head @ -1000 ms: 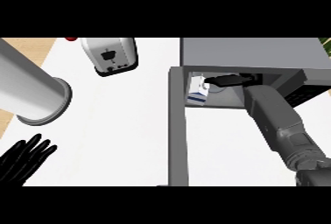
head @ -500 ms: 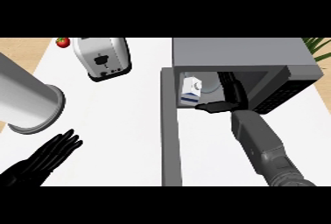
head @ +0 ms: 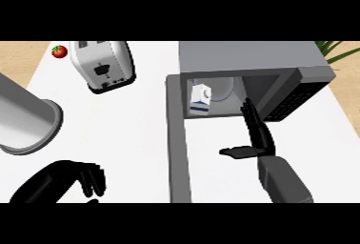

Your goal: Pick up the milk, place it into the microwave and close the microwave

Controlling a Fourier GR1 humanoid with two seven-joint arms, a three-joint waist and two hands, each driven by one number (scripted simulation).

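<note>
Since the earlier frames the black right hand has let go of the white milk carton with a blue band and drawn back out of the grey box-shaped microwave. It now sits just in front of the opening, apart from the carton, with its fingers straight and pointing far into the scene and its thumb stuck out to the left. It holds nothing. The carton stands upright in the left part of the microwave's cavity, beside a pale round plate on the cavity floor. A small dark mark shows on its white face, but no writing can be read.

The microwave's door is swung open, a flat grey panel running toward the near edge along the left of the opening. The black left hand has shifted at the near left corner, its fingers hanging loosely bent, holding nothing.

On the smooth white counter stand a glossy white toaster with dark slots far left, a small red tomato beside it, and a large grey metal cylinder at the left edge.
</note>
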